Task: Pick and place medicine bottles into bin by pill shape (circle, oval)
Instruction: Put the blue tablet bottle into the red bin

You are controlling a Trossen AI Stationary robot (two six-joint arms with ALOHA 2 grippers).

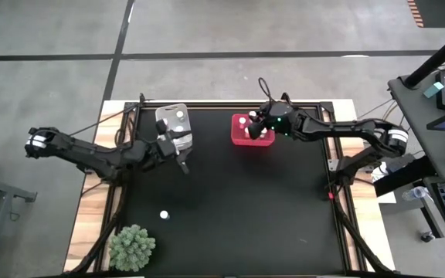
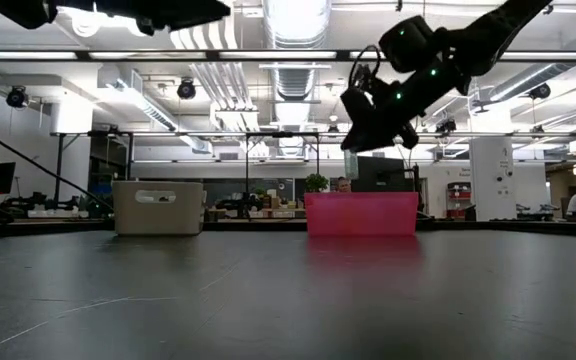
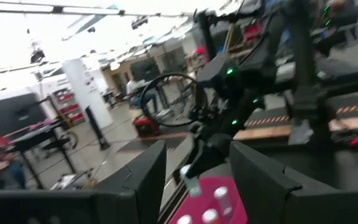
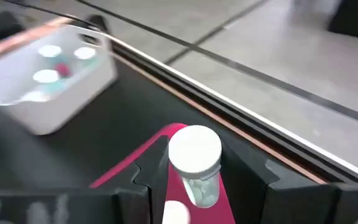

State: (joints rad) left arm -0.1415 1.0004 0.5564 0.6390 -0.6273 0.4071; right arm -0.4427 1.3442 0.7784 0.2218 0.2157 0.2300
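My right gripper point(image 1: 256, 123) is over the red bin point(image 1: 242, 140) at the table's far side, shut on a medicine bottle point(image 4: 195, 163) with a white cap and a clear body. The red bin holds several white-capped bottles point(image 3: 222, 198). The whitish bin point(image 1: 174, 117) to its left holds several bottles point(image 4: 50, 52). My left gripper point(image 1: 181, 160) is by the whitish bin's near side, above the table, open and empty; its fingers point(image 3: 143, 180) face the red bin. One bottle point(image 1: 164, 215) stands on the black mat at the near left. My right gripper pinches the bottle between its two fingers point(image 4: 151, 169), on the body's sides just below the white cap point(image 4: 194, 149). The fingers slant down from above. The bottle is lifted clear, above the red bin point(image 4: 160, 155); it also shows in the left wrist view point(image 3: 191, 182), tilted.
A green spiky plant point(image 1: 132, 247) stands at the table's near left corner. The black mat point(image 1: 246, 216) lies between the bins and the near edge. In the low view the red bin point(image 2: 360, 213) and the whitish bin point(image 2: 158, 207) stand side by side at the far edge.
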